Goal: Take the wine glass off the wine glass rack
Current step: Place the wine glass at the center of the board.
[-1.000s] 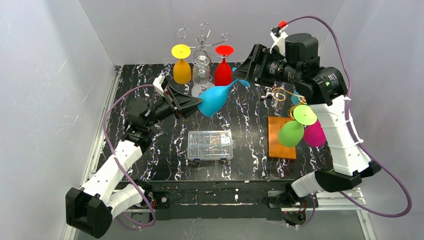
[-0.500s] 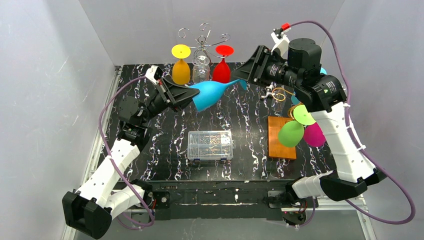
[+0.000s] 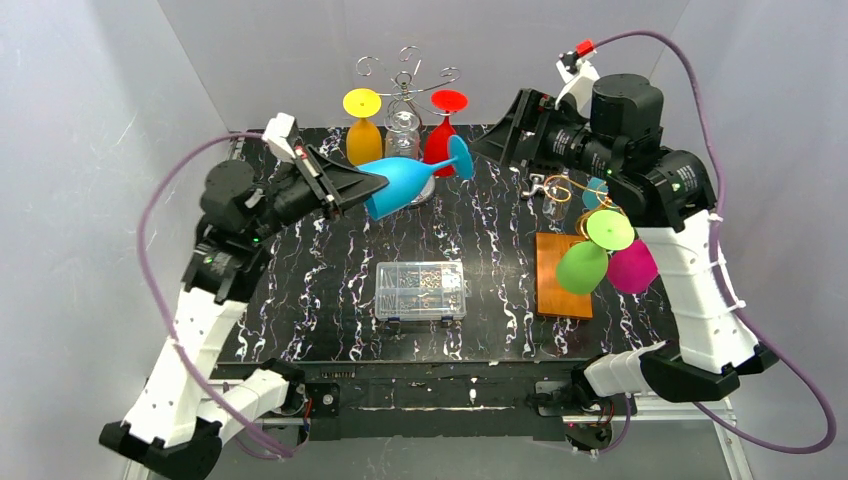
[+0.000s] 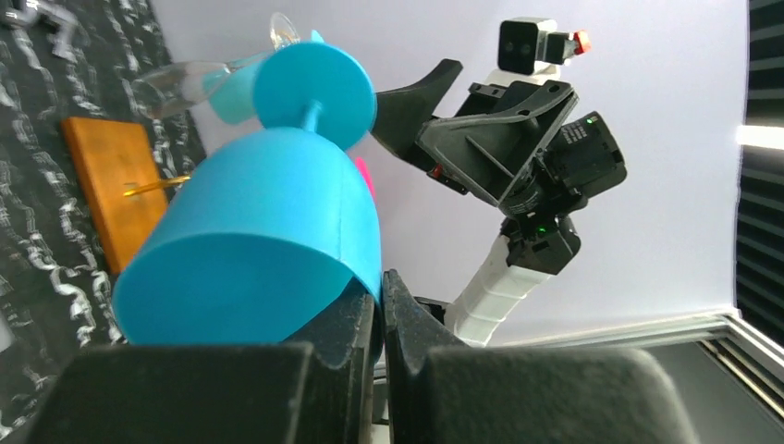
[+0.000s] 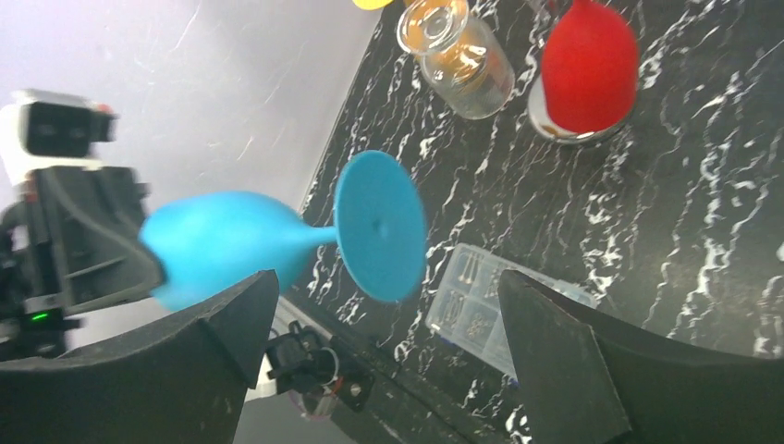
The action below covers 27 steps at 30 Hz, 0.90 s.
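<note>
Wine glass (image 3: 400, 184) is clenched by its bowl in left tool (image 3: 362, 184), clear of rack (image 3: 405, 70); right tool (image 5: 388, 277) is released. Next, I'd say: lower it to counter (image 3: 300, 280) beneath left tool.

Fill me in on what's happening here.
The left tool grips the blue wine glass by its bowl rim, holding it sideways in the air, off the rack, foot toward the right tool. That tool is open and not touching it. A yellow glass, a red glass and a clear glass are on the rack at the back.
</note>
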### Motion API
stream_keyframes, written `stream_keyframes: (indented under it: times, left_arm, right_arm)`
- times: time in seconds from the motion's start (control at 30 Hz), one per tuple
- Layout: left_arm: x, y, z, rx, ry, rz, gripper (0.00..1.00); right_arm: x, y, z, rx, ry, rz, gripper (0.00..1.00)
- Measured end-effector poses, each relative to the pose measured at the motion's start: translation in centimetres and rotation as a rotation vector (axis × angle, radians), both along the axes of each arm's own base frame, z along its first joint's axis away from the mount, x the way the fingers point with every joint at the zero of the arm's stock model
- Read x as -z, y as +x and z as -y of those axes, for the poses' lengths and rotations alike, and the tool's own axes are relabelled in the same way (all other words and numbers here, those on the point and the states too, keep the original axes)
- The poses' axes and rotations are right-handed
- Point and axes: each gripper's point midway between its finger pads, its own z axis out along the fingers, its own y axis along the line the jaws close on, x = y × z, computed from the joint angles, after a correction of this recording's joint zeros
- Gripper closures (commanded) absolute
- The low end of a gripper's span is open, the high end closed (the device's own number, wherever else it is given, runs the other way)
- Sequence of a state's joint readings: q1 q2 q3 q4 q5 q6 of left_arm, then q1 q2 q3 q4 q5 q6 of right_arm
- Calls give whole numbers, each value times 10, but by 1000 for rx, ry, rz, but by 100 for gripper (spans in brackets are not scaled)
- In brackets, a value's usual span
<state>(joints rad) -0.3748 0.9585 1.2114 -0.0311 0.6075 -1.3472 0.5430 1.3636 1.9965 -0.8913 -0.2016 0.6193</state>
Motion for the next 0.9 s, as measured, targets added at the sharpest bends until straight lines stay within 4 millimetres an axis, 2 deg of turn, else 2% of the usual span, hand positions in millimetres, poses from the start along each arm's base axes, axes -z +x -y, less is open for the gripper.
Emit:
stream_keyframes:
  times: [0.17, 0.27, 0.33, 0.43, 0.57, 0.73, 0.9]
  left_arm:
    - [-16, -19, -32, -146, 236, 72, 100]
    - [-11, -25, -57, -243, 400, 57, 100]
    - [1, -23, -77, -322, 524, 26, 100]
    - [34, -13, -106, -419, 723, -74, 100]
    - [80, 17, -135, -492, 983, -231, 100]
    - [144, 73, -165, -506, 1220, -447, 100]
    - [196, 118, -195, -498, 1327, -616, 100]
  right_arm:
    - [-4, 3, 12, 36, -68, 55, 2]
    - [6, 12, 17, 60, -130, 55, 2]
    - [17, 18, 21, 77, -182, 44, 2]
    - [29, 23, 27, 98, -240, 34, 2]
    - [34, 24, 33, 112, -277, 36, 2]
    - [40, 24, 37, 118, -302, 33, 2]
    - [34, 20, 43, 125, -308, 61, 2]
